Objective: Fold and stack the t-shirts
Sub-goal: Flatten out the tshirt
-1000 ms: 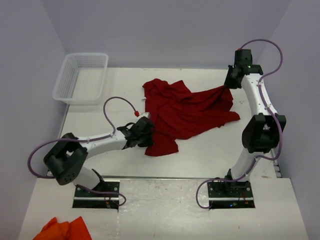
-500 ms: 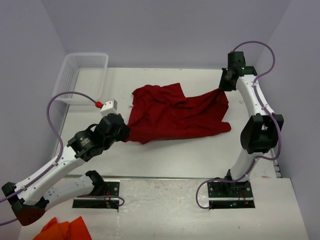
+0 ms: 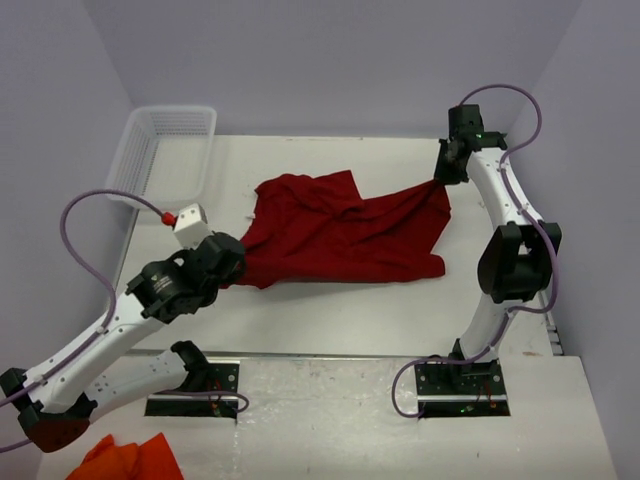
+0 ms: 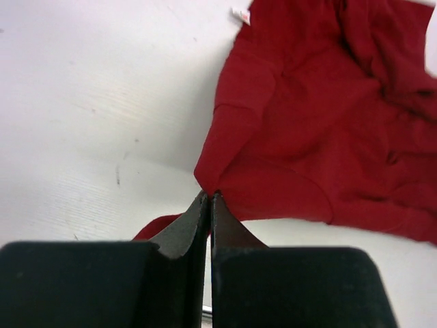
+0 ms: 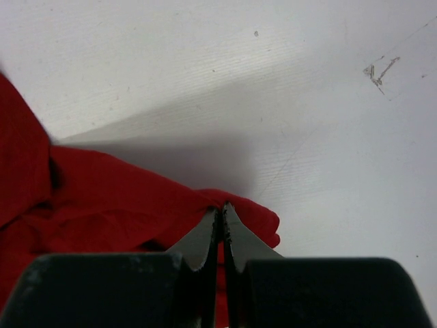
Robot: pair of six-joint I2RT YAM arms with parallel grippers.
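A dark red t-shirt (image 3: 340,232) is stretched, wrinkled, across the middle of the white table (image 3: 330,315). My left gripper (image 3: 237,268) is shut on its near left corner; the pinched cloth (image 4: 225,143) runs up from the tips (image 4: 209,195). My right gripper (image 3: 438,182) is shut on the shirt's far right corner, a bunched fold (image 5: 256,215) at the tips (image 5: 221,207). An orange t-shirt (image 3: 125,458) lies crumpled at the bottom left, in front of the arm bases.
A white mesh basket (image 3: 160,152) stands at the table's far left corner. The left arm's lilac cable (image 3: 100,215) loops over the left side. A white label (image 4: 239,14) shows at the shirt's edge.
The left arm has swung out to the left and up, dragging the shirt's left corner with it. The shirt has spread wider and flatter. The right gripper has shifted slightly left.
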